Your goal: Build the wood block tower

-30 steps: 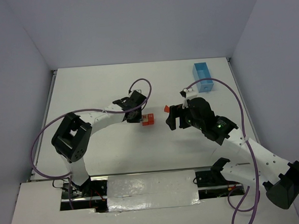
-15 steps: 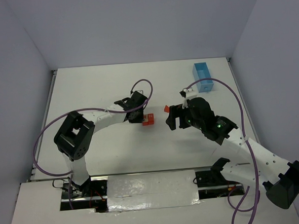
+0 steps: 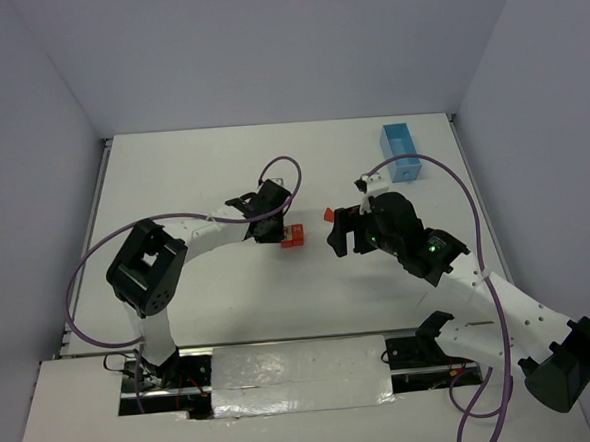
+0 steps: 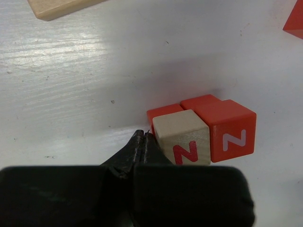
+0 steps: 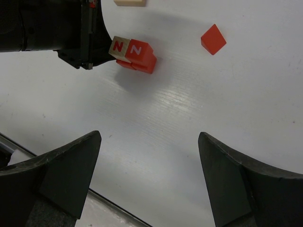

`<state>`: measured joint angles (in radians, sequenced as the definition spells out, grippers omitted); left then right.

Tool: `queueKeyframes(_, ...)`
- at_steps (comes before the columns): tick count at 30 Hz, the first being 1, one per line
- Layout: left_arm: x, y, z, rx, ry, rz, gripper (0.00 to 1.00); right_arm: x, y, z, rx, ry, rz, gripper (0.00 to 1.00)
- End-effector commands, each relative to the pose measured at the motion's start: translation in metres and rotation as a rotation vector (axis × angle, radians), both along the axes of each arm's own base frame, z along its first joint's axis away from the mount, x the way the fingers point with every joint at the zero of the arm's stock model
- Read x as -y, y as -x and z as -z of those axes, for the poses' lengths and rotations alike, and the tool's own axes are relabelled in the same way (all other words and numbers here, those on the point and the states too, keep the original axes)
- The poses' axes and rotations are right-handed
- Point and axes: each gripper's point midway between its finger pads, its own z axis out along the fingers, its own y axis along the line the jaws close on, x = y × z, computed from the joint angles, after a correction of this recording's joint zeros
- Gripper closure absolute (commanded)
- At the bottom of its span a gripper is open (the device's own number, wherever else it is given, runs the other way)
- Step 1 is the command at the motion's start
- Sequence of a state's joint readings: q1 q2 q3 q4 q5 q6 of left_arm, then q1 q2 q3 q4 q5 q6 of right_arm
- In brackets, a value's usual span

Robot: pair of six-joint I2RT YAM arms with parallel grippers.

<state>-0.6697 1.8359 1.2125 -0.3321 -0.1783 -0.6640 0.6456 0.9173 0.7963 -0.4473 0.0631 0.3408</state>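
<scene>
Left arm (image 3: 206, 231): elbow folded out to the left, forearm running right across the counter (image 3: 202, 167), wrist pitched down toward the block stack near the counter's middle.

Right arm (image 3: 479, 280): extended from its base at the near right corner, reaching inward and left. Its wrist is held above the counter, facing the stack from the right.

Visibility:
- In the left wrist view the claw body fills the lower frame and covers the near foot of the stack.
- A flat tan block (image 4: 57, 7) is cut off at the top edge of that view, and the red roof-shaped block (image 4: 296, 23) is cut off at the right edge.
- From the top camera the stack reads only as a small red patch, partly under the left wrist.

Left claw (image 4: 144, 137): fingers pressed together to a point, nothing between them. The tip sits at the left side of the tan cube (image 4: 182, 142); it appears to touch, but the angle does not settle it.

Right claw (image 5: 156, 179): spread wide, holding nothing, well apart from every block.

Stack: the tan cube (red N) and the red cube (image 4: 227, 132) (white N) sit side by side, touching, on the lower red blocks (image 4: 163, 113). The red roof-shaped block lies alone on the counter, near the stack on its right. The light-blue tray (image 3: 401, 152) is at the far right of the counter.
</scene>
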Motion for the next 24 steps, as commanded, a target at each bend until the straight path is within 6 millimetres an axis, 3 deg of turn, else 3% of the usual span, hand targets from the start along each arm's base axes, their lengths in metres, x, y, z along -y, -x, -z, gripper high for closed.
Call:
queueKeyframes(1, 0.0036, -0.0034, 0.0013, 0.0, 0.025, -0.017, 1.0, -0.0073, -0.0053, -0.0115, 0.052, -0.025, -0.02, 0.09)
queueKeyframes(24, 0.0068, -0.001, -0.0005, -0.005, 0.044, -0.013, 1.0, -0.0068, -0.005, -0.0113, 0.051, -0.024, -0.019, 0.09)
